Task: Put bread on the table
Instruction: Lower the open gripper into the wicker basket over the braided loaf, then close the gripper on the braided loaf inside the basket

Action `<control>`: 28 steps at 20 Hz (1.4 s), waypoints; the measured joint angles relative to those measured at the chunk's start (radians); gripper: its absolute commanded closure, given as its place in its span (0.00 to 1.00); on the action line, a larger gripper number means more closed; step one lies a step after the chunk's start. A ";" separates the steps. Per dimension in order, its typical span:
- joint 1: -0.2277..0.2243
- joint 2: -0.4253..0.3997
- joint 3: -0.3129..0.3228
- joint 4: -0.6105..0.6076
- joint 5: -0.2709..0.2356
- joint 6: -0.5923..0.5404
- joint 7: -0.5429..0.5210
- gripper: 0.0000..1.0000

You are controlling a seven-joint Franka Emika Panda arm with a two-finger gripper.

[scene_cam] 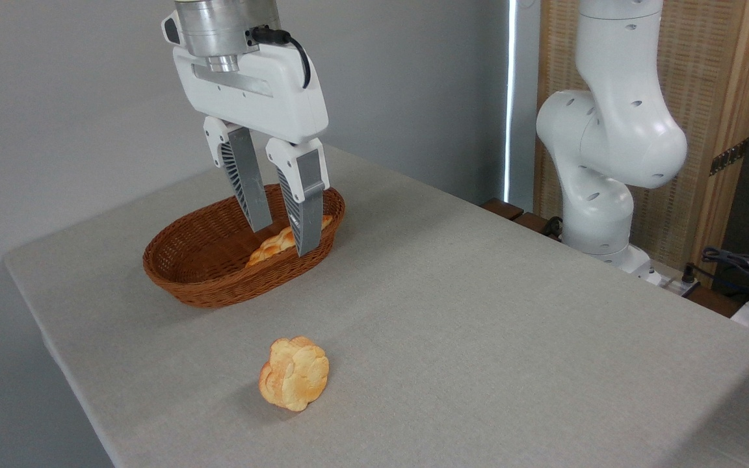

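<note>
Unmarked table (478, 312), bread (274, 246) in basket (179, 273)

No text, label, brand, number or sign can be read anywhere in the view.
</note>
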 measured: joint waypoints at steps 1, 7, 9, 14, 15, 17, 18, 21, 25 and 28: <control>0.002 0.000 0.000 0.000 -0.012 0.000 0.000 0.00; 0.003 0.000 0.000 0.000 -0.021 0.000 0.000 0.00; 0.003 0.000 -0.001 0.000 -0.022 0.000 0.000 0.00; 0.013 -0.001 -0.053 -0.027 -0.027 0.000 0.002 0.00; 0.017 -0.002 -0.073 -0.038 -0.027 0.004 0.001 0.00; 0.021 -0.013 -0.105 -0.068 -0.035 0.024 -0.001 0.00; 0.024 -0.021 -0.121 -0.087 -0.054 0.042 -0.001 0.00; 0.027 -0.041 -0.188 -0.152 -0.110 0.114 -0.004 0.00; 0.024 -0.043 -0.331 -0.254 -0.118 0.263 -0.082 0.00; 0.022 -0.037 -0.411 -0.314 -0.118 0.329 -0.119 0.00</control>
